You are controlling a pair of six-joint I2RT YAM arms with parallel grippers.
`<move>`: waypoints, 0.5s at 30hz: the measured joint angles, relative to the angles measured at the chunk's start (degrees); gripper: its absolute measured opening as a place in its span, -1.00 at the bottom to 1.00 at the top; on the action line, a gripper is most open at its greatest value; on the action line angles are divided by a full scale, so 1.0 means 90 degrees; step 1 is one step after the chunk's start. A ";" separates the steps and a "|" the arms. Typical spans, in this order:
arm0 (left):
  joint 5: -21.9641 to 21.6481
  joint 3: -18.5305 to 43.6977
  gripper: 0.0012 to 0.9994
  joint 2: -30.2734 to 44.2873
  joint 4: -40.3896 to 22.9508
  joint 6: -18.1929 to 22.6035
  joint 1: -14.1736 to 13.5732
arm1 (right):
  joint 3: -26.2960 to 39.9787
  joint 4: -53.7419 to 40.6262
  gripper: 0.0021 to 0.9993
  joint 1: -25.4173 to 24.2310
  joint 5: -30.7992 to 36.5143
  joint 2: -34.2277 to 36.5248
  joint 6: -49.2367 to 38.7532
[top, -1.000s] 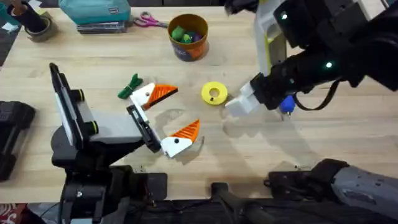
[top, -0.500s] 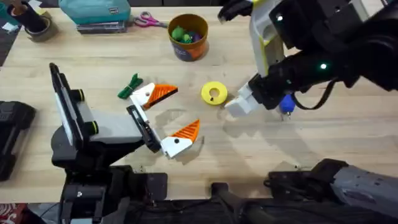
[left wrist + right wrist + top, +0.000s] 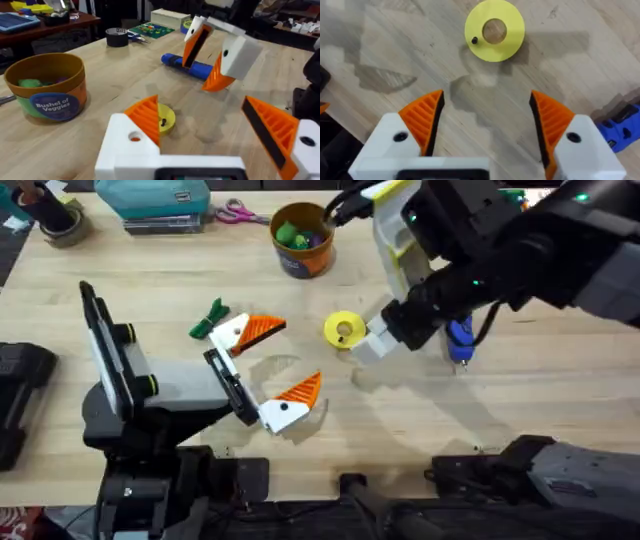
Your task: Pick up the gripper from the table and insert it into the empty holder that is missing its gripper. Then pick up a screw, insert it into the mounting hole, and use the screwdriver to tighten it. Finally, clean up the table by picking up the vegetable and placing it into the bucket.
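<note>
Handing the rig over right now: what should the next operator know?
Left gripper: open, empty; both fingers carry orange pads, but insertion isn't done.
Right gripper: open, empty, hovering by the yellow disc, where the screw lies.
Screwdriver and vegetable lie on the table; bucket at the back.
Left: fit screw, tighten, bin vegetable.

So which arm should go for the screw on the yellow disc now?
Right. The right gripper hangs open over the yellow disc, where the screw sits. The left gripper is open too, but off to the disc's side.
</note>
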 joint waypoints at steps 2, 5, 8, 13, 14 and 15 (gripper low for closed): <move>0.0000 0.0000 0.97 -0.0001 0.0000 0.0000 0.0000 | -0.0001 0.0082 1.00 0.0000 0.0000 0.0107 -0.0028; 0.0000 0.0000 0.97 -0.0001 0.0000 0.0000 0.0000 | 0.0000 0.0232 1.00 0.0000 0.0002 0.0266 -0.0042; 0.0000 0.0000 0.97 0.0000 0.0002 0.0000 0.0000 | 0.0000 0.0370 1.00 0.0000 0.0002 0.0411 -0.0043; 0.0000 0.0000 0.97 -0.0001 0.0000 0.0000 0.0000 | 0.0000 0.0730 1.00 0.0000 0.0002 0.0783 -0.0170; 0.0000 0.0000 0.97 -0.0002 0.0000 0.0000 0.0000 | -0.0001 0.0773 1.00 0.0000 0.0002 0.0828 -0.0183; 0.0000 0.0000 0.97 -0.0002 0.0000 0.0000 0.0000 | 0.0000 0.0828 1.00 0.0000 0.0002 0.0867 -0.0184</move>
